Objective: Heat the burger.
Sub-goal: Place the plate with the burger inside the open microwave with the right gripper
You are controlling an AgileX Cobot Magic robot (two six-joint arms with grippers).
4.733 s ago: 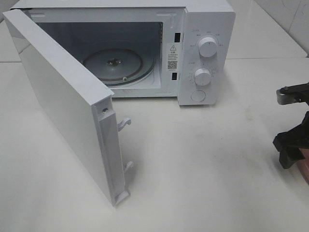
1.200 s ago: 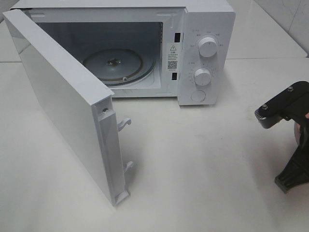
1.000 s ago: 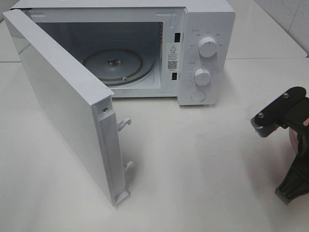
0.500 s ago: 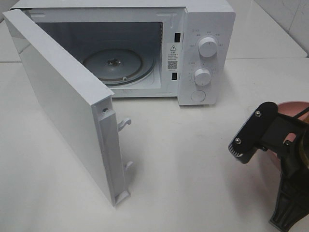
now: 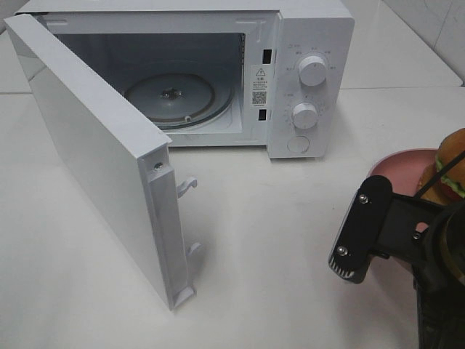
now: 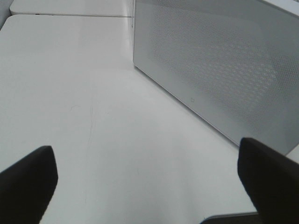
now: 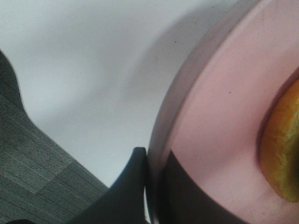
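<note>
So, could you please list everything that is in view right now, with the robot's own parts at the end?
microwave: one, white, at the back of the table
door: one, white, swung open to the left
turntable: one, clear glass, inside the microwave, nothing on it
upper knob and lower knob: two, white, on the microwave's right panel
button: one, white, below the knobs
table: one, white, under the microwave
plate: one, pink, at the right edge of the high view
burger: one, golden-brown bun with green lettuce, on the plate
right gripper: one, black, shut on the plate's rim
left gripper: one, black, open, over bare table near the microwave
</note>
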